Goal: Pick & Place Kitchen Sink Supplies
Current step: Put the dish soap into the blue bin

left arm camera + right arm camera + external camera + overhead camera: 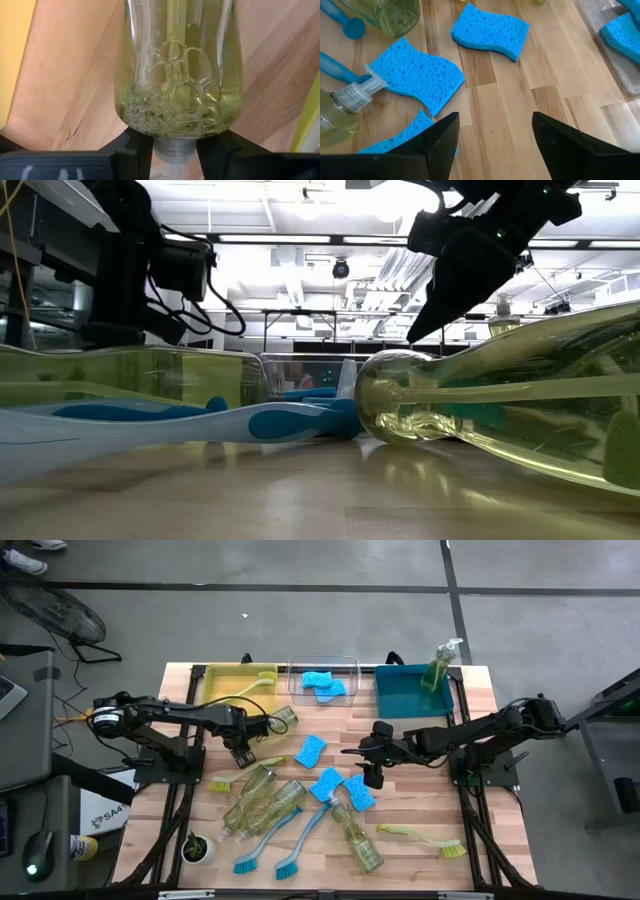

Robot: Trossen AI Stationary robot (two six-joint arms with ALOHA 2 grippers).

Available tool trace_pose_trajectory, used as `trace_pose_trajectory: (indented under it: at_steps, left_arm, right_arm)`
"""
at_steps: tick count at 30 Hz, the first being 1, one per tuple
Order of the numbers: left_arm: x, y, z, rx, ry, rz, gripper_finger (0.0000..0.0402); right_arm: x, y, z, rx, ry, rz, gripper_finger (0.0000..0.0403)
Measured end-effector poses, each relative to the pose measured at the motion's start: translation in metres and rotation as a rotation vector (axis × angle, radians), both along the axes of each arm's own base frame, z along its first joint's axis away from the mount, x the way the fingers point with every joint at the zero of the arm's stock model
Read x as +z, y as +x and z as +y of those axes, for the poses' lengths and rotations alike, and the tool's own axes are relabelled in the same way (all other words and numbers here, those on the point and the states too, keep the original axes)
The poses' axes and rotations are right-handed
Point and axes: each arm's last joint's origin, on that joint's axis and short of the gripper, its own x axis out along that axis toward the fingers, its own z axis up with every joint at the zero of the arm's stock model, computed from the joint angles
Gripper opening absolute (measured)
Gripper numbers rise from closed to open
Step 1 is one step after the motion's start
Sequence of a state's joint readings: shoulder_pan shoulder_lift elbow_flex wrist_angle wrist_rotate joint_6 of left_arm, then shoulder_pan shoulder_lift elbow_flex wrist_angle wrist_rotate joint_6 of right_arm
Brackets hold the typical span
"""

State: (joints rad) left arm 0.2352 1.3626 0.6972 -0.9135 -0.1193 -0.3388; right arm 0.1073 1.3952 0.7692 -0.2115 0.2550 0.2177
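A clear yellow-green soap bottle (281,720) lies on its side on the wooden table, just in front of the yellow bin (235,682). My left gripper (243,748) points down at its neck end and is shut on it (172,145). My right gripper (371,768) hangs open over bare wood (492,135), with nothing between its fingers. Three light-blue sponges (310,750) (327,783) (358,792) lie flat beside and under it. More soap bottles (262,802) (356,842) and blue brushes (258,843) (305,838) lie toward the near edge. My left gripper pinches the bottle's threaded neck (172,151), just below the shoulder, between its two fingers (137,150). The fingers come from above and lie across the bottle. Its body rests on the table, stretching away from the fingers.
Along the far edge stand the yellow bin holding a yellow-green brush, a clear bin (323,675) with sponges and a teal bin (410,692) with a pump bottle (440,665). A yellow-green brush (425,838) lies near right. A small potted plant (198,848) stands near left.
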Motion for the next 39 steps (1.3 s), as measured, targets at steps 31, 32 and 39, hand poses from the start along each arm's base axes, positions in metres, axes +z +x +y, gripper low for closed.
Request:
trace_pose_trajectory:
  at_steps: [31,32,39]
  left_arm:
    - [0.117,0.042,-0.014,-0.175,0.021,-0.144,0.0112]
    - [0.116,0.042,-0.014,-0.172,0.024,-0.141,0.0112]
    - [0.119,0.048,-0.013,-0.184,0.041,-0.184,0.0112]
  right_arm:
    - [0.034,0.024,0.001,0.249,-0.249,-0.369,0.0245]
    - [0.036,0.026,0.0,0.275,-0.268,-0.391,0.0245]
    - [0.034,0.04,-0.014,0.405,-0.311,-0.49,0.0245]
